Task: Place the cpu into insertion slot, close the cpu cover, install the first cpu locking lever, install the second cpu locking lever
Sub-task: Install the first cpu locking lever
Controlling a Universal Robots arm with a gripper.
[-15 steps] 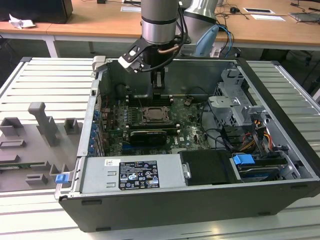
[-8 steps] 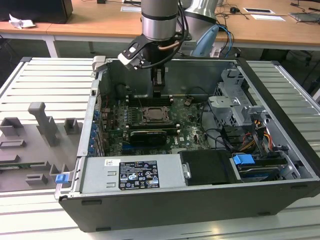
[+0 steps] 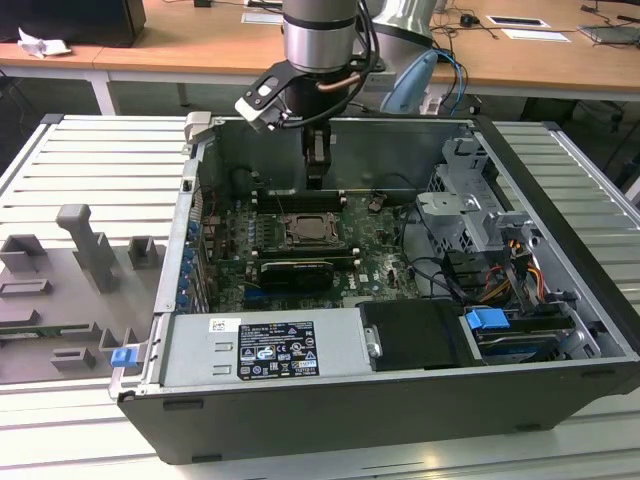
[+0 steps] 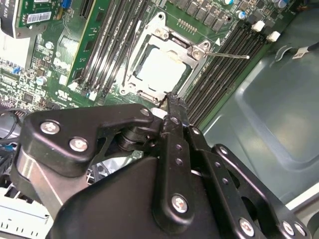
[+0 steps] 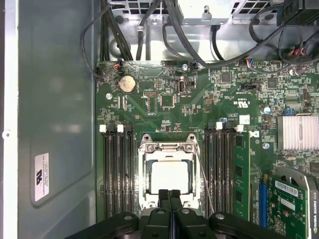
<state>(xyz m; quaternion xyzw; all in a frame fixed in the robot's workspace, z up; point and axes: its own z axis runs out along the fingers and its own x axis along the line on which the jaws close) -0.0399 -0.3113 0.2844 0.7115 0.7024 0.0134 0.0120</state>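
While the end effector [image 5: 170, 193], pressed together, hangs at the edge of the cpu cover [image 5: 168, 148], the thin wire locking lever [image 4: 227, 55] beside it looks springy, best caught near its tip.

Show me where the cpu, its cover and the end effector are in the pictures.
cpu [image 5: 169, 177], first wrist view, middle of its pale face.
cover [image 5: 169, 148], first wrist view, a silvery frame bar.
end effector [image 5: 169, 192], first wrist view, between its fingertips.
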